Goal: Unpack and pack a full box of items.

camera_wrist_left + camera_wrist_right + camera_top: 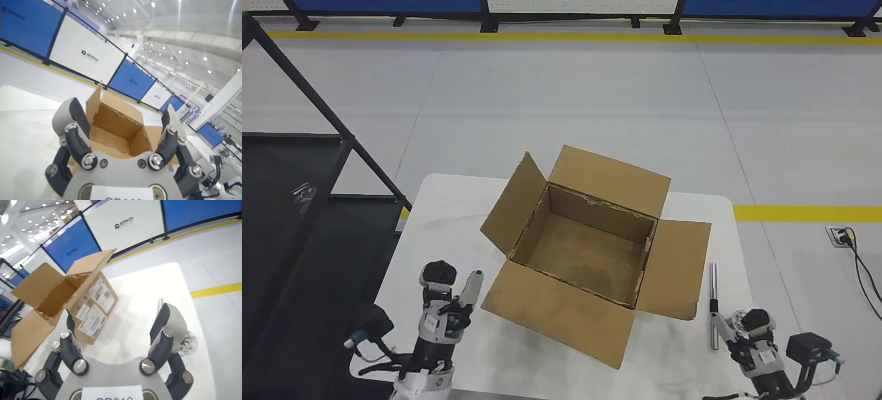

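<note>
Gaping empty, left pincer (122, 103) and right pincer (116, 308) face box (582, 250); right one half-hides rod (160, 302).

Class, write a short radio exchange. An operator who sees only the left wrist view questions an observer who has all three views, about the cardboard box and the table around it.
Operator: My left wrist view shows only part of the inside of the box. Is anything in it?
Observer: No. From the top view its whole floor is bare.
Operator: Is anything loose on the table?
Observer: Yes. A slim metal rod lies on it beside the box, close to the open right gripper.
</note>
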Controlling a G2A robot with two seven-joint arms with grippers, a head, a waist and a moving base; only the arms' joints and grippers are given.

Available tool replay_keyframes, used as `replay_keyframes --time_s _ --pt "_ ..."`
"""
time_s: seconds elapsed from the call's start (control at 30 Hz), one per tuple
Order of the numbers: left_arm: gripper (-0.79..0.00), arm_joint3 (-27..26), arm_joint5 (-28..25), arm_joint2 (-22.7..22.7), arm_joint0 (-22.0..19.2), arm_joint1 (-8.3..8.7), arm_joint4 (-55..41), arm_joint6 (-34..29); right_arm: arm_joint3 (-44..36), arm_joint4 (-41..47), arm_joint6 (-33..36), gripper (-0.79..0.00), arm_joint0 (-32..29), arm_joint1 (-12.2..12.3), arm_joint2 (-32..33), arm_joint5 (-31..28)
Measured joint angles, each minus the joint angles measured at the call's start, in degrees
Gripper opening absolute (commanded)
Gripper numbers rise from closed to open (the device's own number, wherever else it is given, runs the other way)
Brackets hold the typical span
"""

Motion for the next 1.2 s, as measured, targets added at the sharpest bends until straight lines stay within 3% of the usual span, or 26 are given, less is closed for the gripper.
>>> replay_keyframes --time_s 0.17,0.33,0.47,0.6,0.77,0.9,1.03,1.2 --pt "0.0 0.96 -0.41 -6.79 2.7 0.06 -4.48 2.43 1.06 9.37 10.71 0.0 5.2 1.05 -1.1 -7.63" --pt "0.0 2.12 -1.71 -11.46 4.59 -0.02 -9.18 3.5 -0.02 12.55 20.86 0.0 9.19 1.73 -2.06 -2.77" --pt "0.0 2.86 -3.23 -12.6 5.43 -0.06 -11.21 1.62 0.01 12.34 20.31 0.0 9.1 1.71 -2.01 -3.85" --pt "0.0 4.39 -3.5 -10.89 4.77 -0.22 -10.82 -0.11 -0.07 12.28 20.62 0.0 9.01 1.74 -2.32 -3.83" --pt "0.0 5.07 -2.93 -7.73 2.06 -0.38 -7.49 -2.56 -1.29 16.87 24.84 0.0 10.88 1.96 -3.6 3.25" --pt "0.0 4.53 -2.72 -6.04 1.54 -0.52 -4.55 -2.7 -0.96 20.26 34.73 0.0 15.63 2.61 -4.64 9.42" --pt "0.0 4.6 -3.06 -5.98 1.96 -0.79 -4.22 0.77 1.47 24.02 43.22 0.0 21.7 3.27 -5.27 13.53" --pt "0.0 4.69 -4.28 -7.7 2.91 -0.84 -5.8 1.32 3.38 23.32 45.39 0.0 26.23 3.72 -6.56 18.12"
